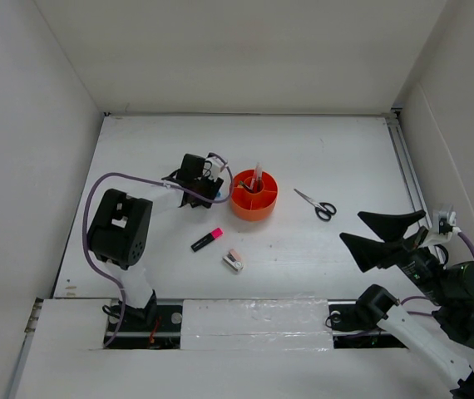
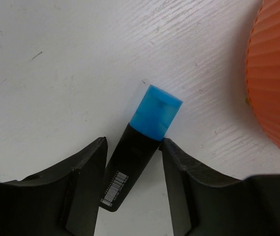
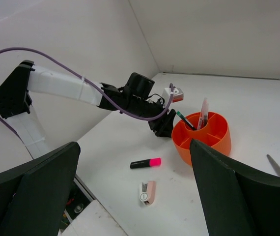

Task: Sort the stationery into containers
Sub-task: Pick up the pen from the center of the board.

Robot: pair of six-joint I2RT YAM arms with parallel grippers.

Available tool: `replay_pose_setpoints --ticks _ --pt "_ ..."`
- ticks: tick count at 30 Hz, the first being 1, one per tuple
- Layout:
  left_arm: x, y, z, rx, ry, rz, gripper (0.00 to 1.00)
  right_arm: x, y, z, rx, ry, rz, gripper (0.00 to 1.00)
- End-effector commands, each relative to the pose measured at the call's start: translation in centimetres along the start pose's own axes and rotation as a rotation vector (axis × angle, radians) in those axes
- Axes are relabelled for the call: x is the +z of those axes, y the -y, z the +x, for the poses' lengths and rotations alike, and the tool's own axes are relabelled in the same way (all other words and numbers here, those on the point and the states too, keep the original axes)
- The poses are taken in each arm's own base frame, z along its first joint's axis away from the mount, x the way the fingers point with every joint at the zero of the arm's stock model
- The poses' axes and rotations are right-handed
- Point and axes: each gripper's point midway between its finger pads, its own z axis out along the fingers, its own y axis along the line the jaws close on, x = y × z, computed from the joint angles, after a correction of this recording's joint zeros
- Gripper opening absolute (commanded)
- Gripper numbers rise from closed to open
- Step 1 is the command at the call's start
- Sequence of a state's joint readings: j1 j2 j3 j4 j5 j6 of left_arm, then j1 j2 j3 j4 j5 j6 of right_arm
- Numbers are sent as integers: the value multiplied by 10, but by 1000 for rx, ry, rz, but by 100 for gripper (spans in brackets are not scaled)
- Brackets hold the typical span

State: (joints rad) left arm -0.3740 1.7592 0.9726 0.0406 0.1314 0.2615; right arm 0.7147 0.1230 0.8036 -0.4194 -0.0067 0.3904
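Left claw [image 2: 132,142] spread low over the table [image 2: 56,73], its two fingers straddling the black barrel of the blue-capped marker [image 2: 130,167], which lies flat with its cap pointing ahead of the claw. The right-hand finger sits against the barrel; a sliver of table shows at the left-hand one, so no firm pinch is evident.

The risk, as it looks: the marker lies at a slant between the fingers, and an uneven squeeze could pivot or squirt it forward. The grip falls high on the barrel, close to the cap.

Just ahead and to the claw's right stands the ribbed wall of the orange organiser [image 2: 277,83], close enough that a rising marker or the wrist could knock it. A pink pen [image 1: 256,176] and a thin black pen [image 3: 185,120] stand inside and could crowd the drop.

Behind the claw, toward the arm bases, lie the pink-capped marker [image 1: 207,240] and a small pink-white piece [image 1: 234,261]. The scissors [image 1: 316,204] rest beyond the organiser. The right claw [image 1: 352,227] hangs wide open, well apart from everything.
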Motion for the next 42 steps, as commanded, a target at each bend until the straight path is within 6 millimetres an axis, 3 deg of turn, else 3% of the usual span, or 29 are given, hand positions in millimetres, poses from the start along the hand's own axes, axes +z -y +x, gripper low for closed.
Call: replay_pose_setpoints --ticks 1,2,10,11,13,14,18,23,25,27,31,32,34,35,38,39,40,41,42 --pt "3 -2 6 10 -43 -5 44 -10 -10 -22 -15 62 -34 99" --pt "3 -2 6 10 -43 -5 39 -10 -10 -22 -15 62 -34 99" --pt "2 -12 9 -25 -48 -37 35 -10 -9 -20 -15 53 -30 99" --pt "2 -17 10 -48 -48 -45 22 -12 -10 -21 -15 62 -34 99" --pt "3 -22 4 -88 -44 -54 12 -12 -8 -22 -14 65 -26 99" --pt "5 -22 3 -99 -54 -52 1 -12 -8 -22 -14 65 -26 99" --pt "11 -24 7 -137 -85 -68 0 -12 -8 -22 -14 65 -26 99" --pt "18 -46 -5 -313 -102 -168 0 -12 -8 -22 -14 65 -26 99" --pt "21 -57 2 -393 -157 -196 0 -12 -8 -22 -14 65 -26 99" --pt "19 -60 -21 -425 -121 -190 0 -12 -8 -22 -14 65 -26 99" --pt "-5 -71 -62 -499 25 -238 0 -10 -8 -20 -14 57 -22 99" --pt "-25 -75 -82 -541 104 -253 0 -10 -8 -20 -14 57 -22 99" --pt "-44 -78 -103 -580 206 -261 0 -8 -7 -19 -15 48 -18 99" --pt "-66 -81 -122 -599 282 -267 0 -8 -7 -19 -15 48 -18 99" --pt "-91 -81 -137 -704 399 -263 0 -5 -6 -17 -15 40 -15 99" --pt "-117 -81 -156 -724 500 -246 0 -5 -6 -17 -15 40 -15 99" --pt "-120 -79 -150 -770 524 -245 0 -3 -4 -16 -14 36 0 99" --pt "-129 -71 -154 -776 566 -222 0 -3 -4 -16 -14 36 0 99" --pt "-154 -61 -167 -775 651 -195 0 -3 -4 -16 -14 36 0 99"
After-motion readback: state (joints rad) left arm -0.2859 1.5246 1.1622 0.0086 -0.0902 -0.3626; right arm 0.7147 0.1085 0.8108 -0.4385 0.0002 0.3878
